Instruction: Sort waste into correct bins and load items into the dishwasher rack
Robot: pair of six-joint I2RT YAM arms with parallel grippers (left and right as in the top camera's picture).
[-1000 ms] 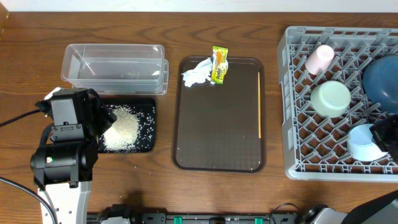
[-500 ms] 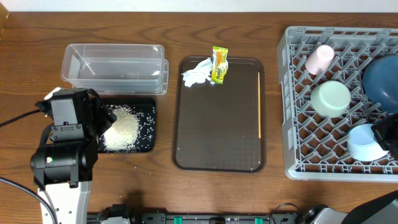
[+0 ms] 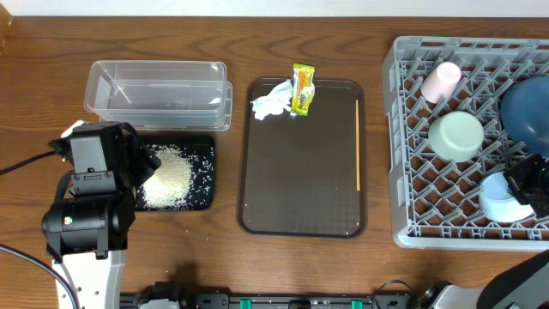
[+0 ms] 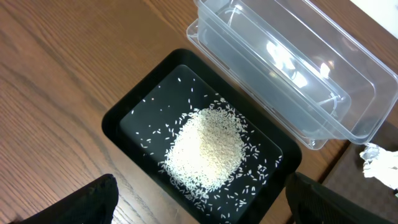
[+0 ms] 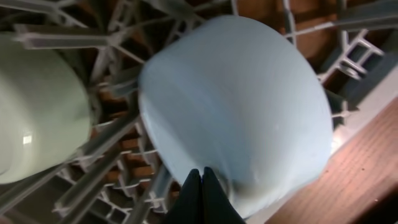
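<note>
Orange stick point(image 3: 358, 144): long axis ran 12-to-6 on brown tray point(image 3: 300, 206).
Left gripper point(image 4: 205, 214): gaped wide, empty.
Right gripper point(image 5: 202, 190): pinched closed on nothing, by blue bowl point(image 5: 236, 112).

Dark-blue plate point(image 3: 527, 110): cut off by the overhead's right edge.
Light-blue bowl point(image 3: 497, 200): right side hidden under the right arm point(image 3: 533, 182).
Black tray point(image 3: 202, 172): left end lost beneath the left arm point(image 3: 90, 197).
Tissue point(image 4: 380, 163): clipped at the left wrist view's right edge.
Mint bowl point(image 5: 31, 112): sliced by the right wrist view's left edge, soft-focused.
Left fingers point(image 4: 87, 202): only dark tips at the bottom edge.
</note>
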